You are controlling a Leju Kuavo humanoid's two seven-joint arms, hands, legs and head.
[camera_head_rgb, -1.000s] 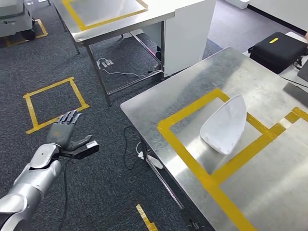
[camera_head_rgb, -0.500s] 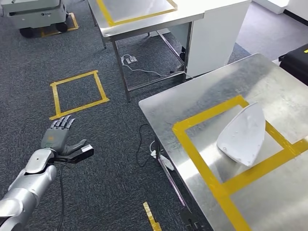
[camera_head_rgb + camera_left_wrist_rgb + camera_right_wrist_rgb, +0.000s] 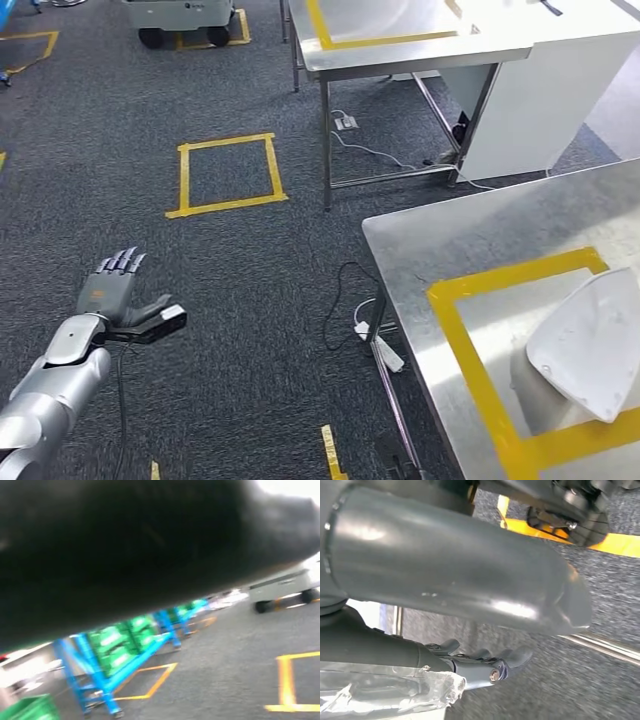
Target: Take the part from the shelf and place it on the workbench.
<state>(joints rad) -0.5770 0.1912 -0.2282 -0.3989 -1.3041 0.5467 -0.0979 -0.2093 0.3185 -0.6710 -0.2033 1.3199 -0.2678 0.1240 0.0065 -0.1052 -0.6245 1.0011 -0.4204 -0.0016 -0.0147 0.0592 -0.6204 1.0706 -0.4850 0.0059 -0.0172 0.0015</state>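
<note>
The white part [image 3: 589,345] lies on the steel bench [image 3: 453,235] at right, inside yellow tape. The left hand [image 3: 113,290] hangs empty over carpet, fingers spread. Right hand [image 3: 486,662]: cannot tell.

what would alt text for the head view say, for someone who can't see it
A white curved part lies on a steel workbench inside a yellow tape outline at lower right. The robot's left hand hangs with fingers spread over grey carpet at lower left, holding nothing.
</note>
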